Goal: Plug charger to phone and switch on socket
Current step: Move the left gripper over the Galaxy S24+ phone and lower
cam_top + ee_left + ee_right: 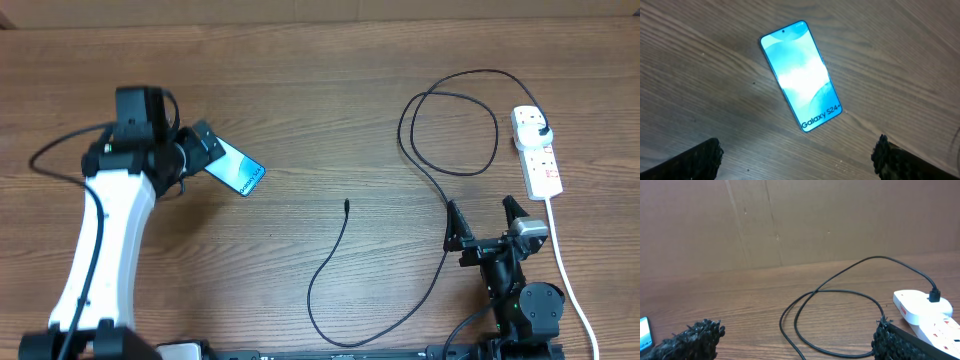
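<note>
The phone (pixel 241 172) lies flat on the wooden table at the left, its light blue screen up, with "Galaxy" text at its near-right end (pixel 801 75). My left gripper (pixel 212 150) hovers over the phone's left end, open and empty (pixel 800 160). The charger is a thin black cable (pixel 440 190). Its black plug (pixel 541 131) sits in the socket, a white power strip (pixel 540 165) at the far right. Its connector tip (pixel 346 205) lies free mid-table. My right gripper (pixel 485 225) is open and empty beside the cable (pixel 840 291), near the strip (pixel 920 307).
The strip's white cord (pixel 567 275) runs down the right side to the table's front edge. The black cable loops widely across the right half and curves along the front (pixel 380 325). A brown cardboard wall (pixel 790 220) stands behind the table.
</note>
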